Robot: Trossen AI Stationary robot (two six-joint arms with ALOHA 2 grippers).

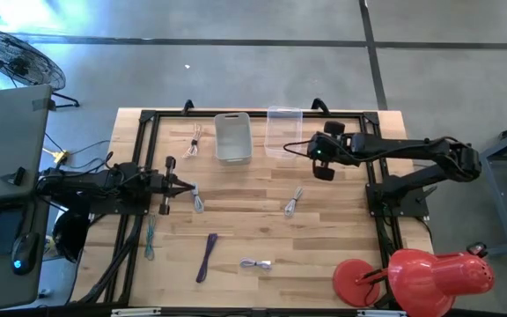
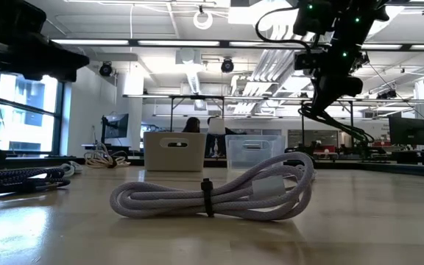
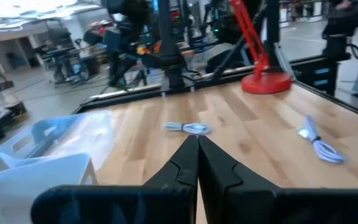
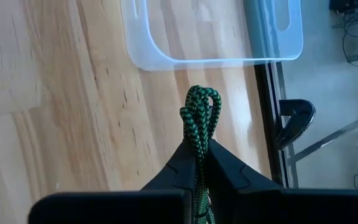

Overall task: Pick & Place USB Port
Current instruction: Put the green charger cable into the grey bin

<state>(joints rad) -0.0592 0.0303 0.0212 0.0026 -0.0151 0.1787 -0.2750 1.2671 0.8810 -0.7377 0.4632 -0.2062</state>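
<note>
The right gripper (image 4: 197, 152) pinches a soft, green-and-black cable (image 4: 200, 118) by its folded loops, just beside the clear bin (image 4: 210, 37), so it looks floppy.

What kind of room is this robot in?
Probably a robotics lab or workshop. There's a wooden table inside a black frame, a bare concrete floor, and more benches and gear under ceiling lights behind.

Both arms are dark, jointed links trailing black cables. The right end effector (image 4: 197, 163) has matte black wedge fingers; green lights glow on its wrist.
</note>
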